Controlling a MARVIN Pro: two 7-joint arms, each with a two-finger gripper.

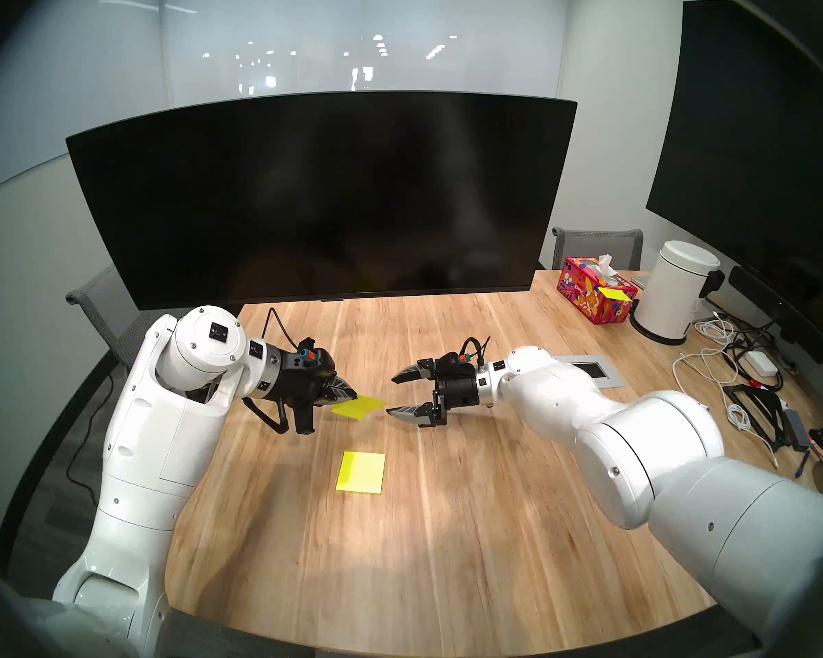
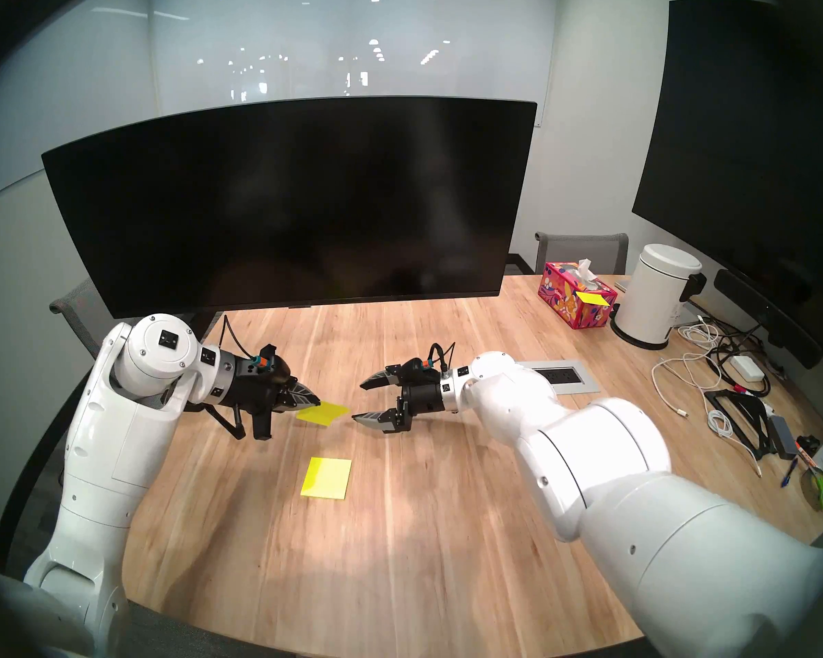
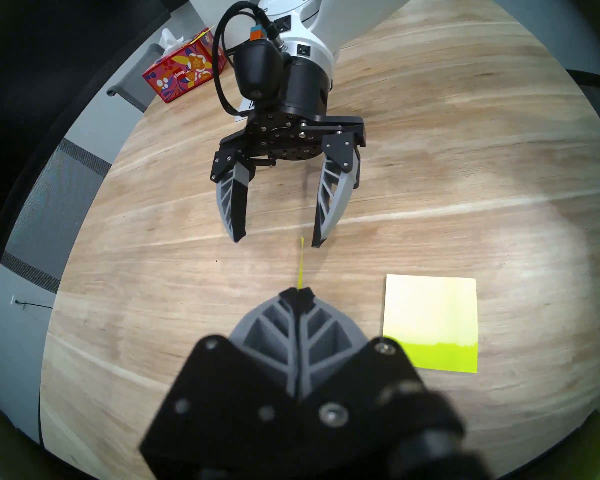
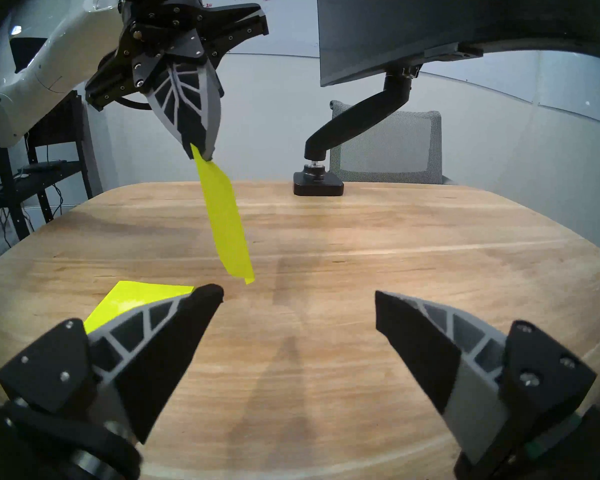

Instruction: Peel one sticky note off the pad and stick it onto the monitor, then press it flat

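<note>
From the head's left eye, the left hand [image 1: 350,392] has its fingers pressed together on one edge of the sticky note [image 1: 358,406], which juts out over the worktop [image 1: 447,524] toward the right hand [image 1: 390,396]; the right hand's fingers stand wide apart, one above the other, holding nothing, its lower fingertip just beside the note's free corner; the pad [image 1: 361,472] lies flat on the worktop nearer the robot, apart from both hands; the monitor [image 1: 324,201] stands behind, dark and bare.

From the head's right eye the same holds: the left hand [image 2: 315,400] clamps the sticky note [image 2: 323,413]; the right hand [image 2: 356,401] gapes beside it; the pad [image 2: 327,477] lies below them in the view; the monitor [image 2: 286,206] fills the back, with a tissue box [image 2: 576,301] far off to its right.

From the left wrist, the left hand [image 3: 298,290] shows its two fingers shut, and the sticky note [image 3: 300,264] appears edge-on as a thin yellow sliver pointing into the gap of the open right hand [image 3: 278,242]; the pad [image 3: 430,321] rests on the worktop [image 3: 153,295] to the right.

From the right wrist, the right hand [image 4: 298,295] is spread wide and empty; the left hand [image 4: 200,153] grips the sticky note [image 4: 226,219] by its top, the sheet hanging down tilted, clear of the worktop [image 4: 326,365]; the pad [image 4: 132,301] lies partly hidden behind the nearer finger; the monitor [image 4: 430,25] sits on its arm stand [image 4: 354,126] beyond.
</note>
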